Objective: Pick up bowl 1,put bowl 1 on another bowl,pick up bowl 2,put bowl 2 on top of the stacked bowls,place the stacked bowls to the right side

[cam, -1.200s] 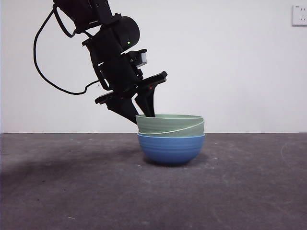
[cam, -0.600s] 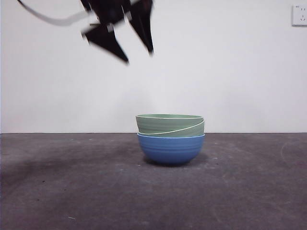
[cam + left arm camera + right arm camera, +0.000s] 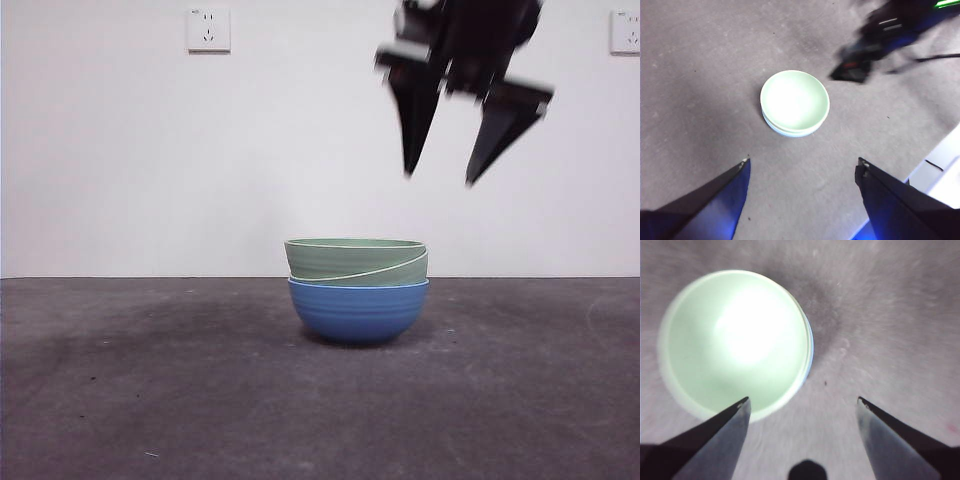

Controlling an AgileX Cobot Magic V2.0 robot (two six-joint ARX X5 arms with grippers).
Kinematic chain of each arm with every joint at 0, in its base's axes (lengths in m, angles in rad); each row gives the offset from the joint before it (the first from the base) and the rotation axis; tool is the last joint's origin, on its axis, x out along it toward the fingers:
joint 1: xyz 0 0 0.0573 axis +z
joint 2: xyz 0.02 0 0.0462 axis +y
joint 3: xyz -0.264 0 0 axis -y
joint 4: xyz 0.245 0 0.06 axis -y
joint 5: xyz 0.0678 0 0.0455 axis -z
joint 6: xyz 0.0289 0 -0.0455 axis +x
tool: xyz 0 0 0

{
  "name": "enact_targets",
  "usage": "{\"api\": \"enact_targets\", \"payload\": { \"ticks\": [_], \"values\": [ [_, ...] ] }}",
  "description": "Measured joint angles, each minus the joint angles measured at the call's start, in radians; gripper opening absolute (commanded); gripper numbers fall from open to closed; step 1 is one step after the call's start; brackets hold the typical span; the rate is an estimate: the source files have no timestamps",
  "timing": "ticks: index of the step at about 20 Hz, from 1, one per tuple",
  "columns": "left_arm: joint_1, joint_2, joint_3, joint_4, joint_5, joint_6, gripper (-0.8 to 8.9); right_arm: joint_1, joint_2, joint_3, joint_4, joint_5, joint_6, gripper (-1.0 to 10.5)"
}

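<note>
- Three nested bowls, the stacked bowls (image 3: 357, 290), are sitting mid-table, stacking done.
- Left claw (image 3: 802, 172), wide and empty, has withdrawn high.
- Right claw (image 3: 455, 140) is now arriving overhead, spread wide, likely for moving them right.

Stacked bowls (image 3: 357, 290) smooth, ribbed, slight sheen; table (image 3: 150, 380) matt, rough-textured.

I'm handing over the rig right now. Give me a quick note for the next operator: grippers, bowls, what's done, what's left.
Right gripper: jaws open, empty, above and beside the stack.
Left gripper: jaws open, empty, high above the table.
Round ribbed blue bowl sits mid-table on the grey mat; two pale green ribbed bowls are nested in it, the lower one tilted.
Done: stacking.
Left: move the stack to the right side.
</note>
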Motion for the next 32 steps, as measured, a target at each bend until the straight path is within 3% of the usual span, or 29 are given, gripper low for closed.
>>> {"api": "enact_targets", "payload": {
  "ticks": [4, 7, 11, 15, 16, 18, 21, 23, 32],
  "values": [
    [-0.003, -0.047, 0.000, -0.028, 0.026, 0.000, 3.50, -0.014, 0.132, 0.000, 0.077, -0.005, 0.008, 3.6],
    [-0.021, -0.053, 0.000, -0.041, 0.027, 0.000, 3.50, -0.035, 0.187, 0.000, 0.117, -0.087, 0.019, 3.5],
    [-0.042, -0.051, 0.000, -0.042, 0.027, -0.004, 3.50, -0.057, 0.254, 0.000, 0.132, -0.109, 0.030, 3.5],
    [-0.047, -0.051, 0.000, -0.042, 0.027, -0.004, 3.50, -0.059, 0.298, 0.000, 0.154, -0.182, 0.034, 3.4],
    [-0.047, -0.051, 0.000, -0.042, 0.027, -0.005, 3.50, -0.059, 0.298, 0.000, 0.162, -0.183, 0.034, 3.1],
    [-0.047, -0.051, 0.000, -0.038, 0.027, -0.005, 3.50, -0.058, 0.298, 0.000, 0.159, -0.183, 0.034, 1.5],
    [-0.047, -0.051, 0.000, -0.022, 0.027, -0.005, 3.50, -0.062, 0.293, 0.003, 0.151, -0.195, 0.037, 0.8],
    [-0.047, -0.051, 0.000, -0.019, 0.027, -0.005, 3.50, -0.065, 0.285, 0.010, 0.143, -0.210, 0.041, -0.2],
    [-0.047, -0.051, 0.000, -0.017, 0.027, -0.005, 3.50, -0.070, 0.276, 0.009, 0.130, -0.220, 0.044, -0.2]
  ]
}}
